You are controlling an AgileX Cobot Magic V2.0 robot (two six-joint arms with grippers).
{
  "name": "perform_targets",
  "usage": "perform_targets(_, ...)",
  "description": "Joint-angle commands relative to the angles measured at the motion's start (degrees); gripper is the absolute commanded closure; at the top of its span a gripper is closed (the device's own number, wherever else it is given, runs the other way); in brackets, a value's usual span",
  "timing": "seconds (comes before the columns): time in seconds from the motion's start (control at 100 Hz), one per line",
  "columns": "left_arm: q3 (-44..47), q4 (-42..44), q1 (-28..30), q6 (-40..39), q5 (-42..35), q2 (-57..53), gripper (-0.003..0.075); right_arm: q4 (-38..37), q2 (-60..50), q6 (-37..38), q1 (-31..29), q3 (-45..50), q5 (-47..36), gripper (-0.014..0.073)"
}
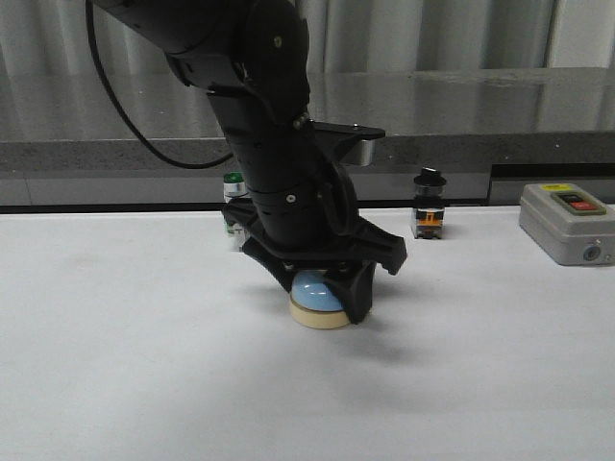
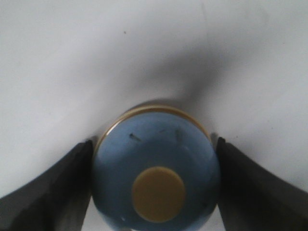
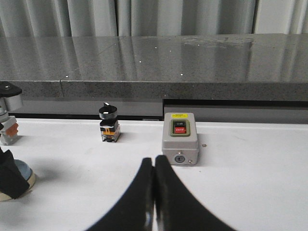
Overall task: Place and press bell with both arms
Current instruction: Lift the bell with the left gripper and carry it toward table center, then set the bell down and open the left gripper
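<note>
front view: left end effector [image 1: 322, 288] clamped on bell [image 1: 320, 300] on table [image 1: 115, 365]; i'd release gently. right end effector [image 3: 154, 192] fingers together.

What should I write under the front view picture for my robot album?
Left black pronged gripper clamps the light-blue domed call bell on the white table; a black-capped switch and grey switch box wait behind.

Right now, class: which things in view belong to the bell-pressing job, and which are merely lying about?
Belongs to the job:
- bell, on the table
- left end effector, closed around the bell
- right end effector, shut, holding nothing

Lying about:
- black-capped switch
- green-capped switch
- grey button box
</note>
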Motion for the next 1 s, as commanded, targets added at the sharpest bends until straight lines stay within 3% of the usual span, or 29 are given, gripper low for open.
perform_targets(0.0,-1.8,-0.7,-0.5,-0.1,-1.2,-2.7,0.0602,0.3,-1.1,-0.1,-0.4,-0.8,-4.5,0.0654)
perform_targets(0.14,-1.8,-0.9,-0.5,0.6,-0.6,-2.7,0.0534,0.3,-1.1,-0.1,-0.4,-0.8,-4.5,0.0654)
perform_targets(0.21,-1.8,-2.2,-0.5,2.3,-0.5,-2.7,0.0426,0.3,-1.1,-0.1,-0.4,-0.8,-4.5,0.0654)
perform_targets(0.33,-1.8,-3.5,-0.5,3.1,-0.4,-2.7,0.0167,0.3,-1.1,-0.1,-0.4,-0.8,-4.5,0.0654)
perform_targets(0.43,-1.8,-3.5,-0.5,3.1,-0.4,-2.7,0.0041,0.3,-1.1,-0.1,-0.4,-0.8,-4.5,0.0654)
perform_targets(0.99,-1.8,-3.4,0.9,2.8,-0.2,-10.9,0.0030,0.3,-1.1,-0.1,-0.4,-0.8,-4.5,0.0654)
